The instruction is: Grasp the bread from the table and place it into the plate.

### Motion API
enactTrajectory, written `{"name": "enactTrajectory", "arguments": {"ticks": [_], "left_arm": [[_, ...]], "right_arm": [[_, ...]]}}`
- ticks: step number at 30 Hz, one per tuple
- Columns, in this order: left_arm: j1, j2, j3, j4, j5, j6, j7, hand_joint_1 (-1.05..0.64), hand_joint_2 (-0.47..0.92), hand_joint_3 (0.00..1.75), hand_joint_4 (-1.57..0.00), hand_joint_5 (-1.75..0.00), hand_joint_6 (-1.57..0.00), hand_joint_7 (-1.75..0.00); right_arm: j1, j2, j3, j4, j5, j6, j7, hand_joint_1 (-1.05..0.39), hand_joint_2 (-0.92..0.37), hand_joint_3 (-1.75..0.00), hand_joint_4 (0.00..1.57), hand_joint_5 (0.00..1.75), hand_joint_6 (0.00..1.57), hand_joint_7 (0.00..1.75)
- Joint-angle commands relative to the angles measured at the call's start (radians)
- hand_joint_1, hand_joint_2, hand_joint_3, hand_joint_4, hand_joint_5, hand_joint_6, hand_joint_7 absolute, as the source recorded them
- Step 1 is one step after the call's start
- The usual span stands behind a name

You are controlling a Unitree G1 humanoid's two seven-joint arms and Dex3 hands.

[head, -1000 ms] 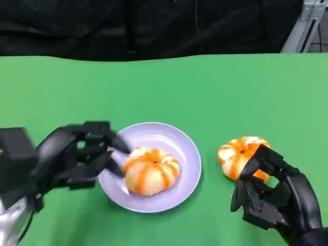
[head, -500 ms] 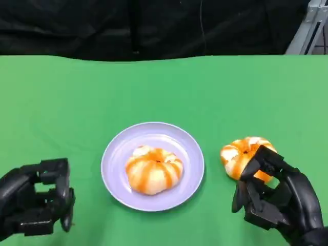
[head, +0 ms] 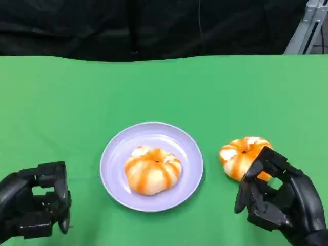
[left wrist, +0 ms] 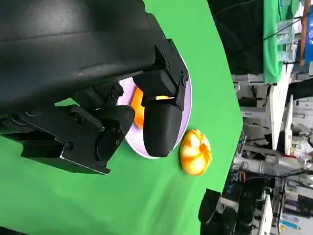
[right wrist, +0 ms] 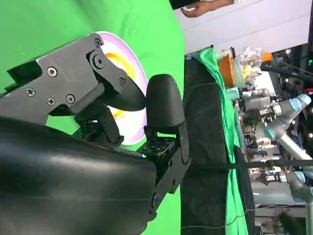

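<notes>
A lilac plate (head: 154,135) sits mid-table with one orange-striped bread (head: 152,170) lying in it. A second striped bread (head: 241,155) lies on the green cloth to the plate's right. My right hand (head: 277,200) stands just in front of that second bread, fingers nearly closed, one fingertip overlapping its near edge without gripping it. Well left of the plate near the front edge, my left hand (head: 36,207) holds nothing, fingers loosely bent. The left wrist view shows the left hand (left wrist: 98,88), the plate (left wrist: 185,105) and the loose bread (left wrist: 195,152).
The green table (head: 164,87) ends at a black curtain along the back. A metal frame (head: 307,25) stands at the back right. In the right wrist view a person's hand (right wrist: 195,9) shows beyond the table, with cluttered lab benches behind.
My left hand has drawn back from the plate to the lower left, leaving the bread lying in the plate. The right hand has stayed beside the second bread.
</notes>
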Motion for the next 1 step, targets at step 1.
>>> {"name": "enactTrajectory", "arguments": {"ticks": [1], "left_arm": [[-0.005,0.005,0.014,-0.009,0.006,0.003,0.009,0.12,0.78,1.05,-0.85,-1.75,-0.7,-1.75]], "right_arm": [[0.009,-0.007,0.0,-0.02,0.007,0.011,-0.008,-0.12,-0.59,-1.14,0.83,1.75,0.62,1.71]]}}
